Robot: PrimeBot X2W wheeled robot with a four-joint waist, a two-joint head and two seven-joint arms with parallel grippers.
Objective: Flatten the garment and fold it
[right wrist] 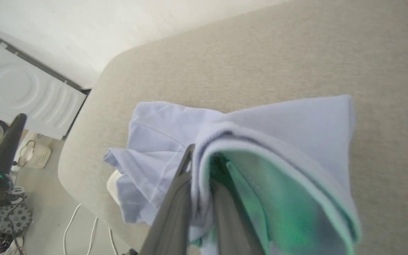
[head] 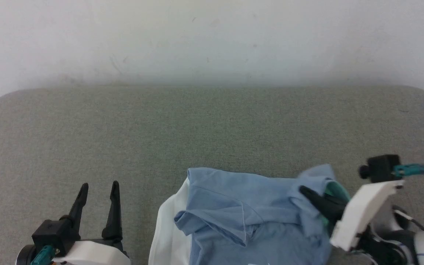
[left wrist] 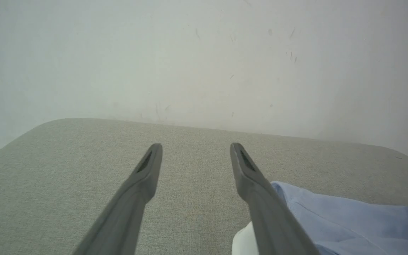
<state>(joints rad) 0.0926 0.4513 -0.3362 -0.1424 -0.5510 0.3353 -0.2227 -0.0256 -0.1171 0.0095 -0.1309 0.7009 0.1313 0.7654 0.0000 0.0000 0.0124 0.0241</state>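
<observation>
The garment [head: 248, 206], a light blue knit shirt, lies bunched at the near edge of the grey-green padded desk [head: 197, 129]. It sits right of centre, with its white collar panel [head: 168, 228] spilling out on the left side of the heap. The right pincer [head: 304, 190] is clamped on a doubled edge at the shirt's right side. The cloth is raised there and curls over the fingers, so the green-lit inside [right wrist: 260, 191] faces outward. This looks like a hold meant for drawing the shirt out flat. The left pincer [head: 99, 184] is held up at the left with its fingers spread and nothing between them, beside the shirt but apart from it. It is probably waiting to take the opposite edge. Flattening appears barely begun, and no fold has been made yet.
</observation>
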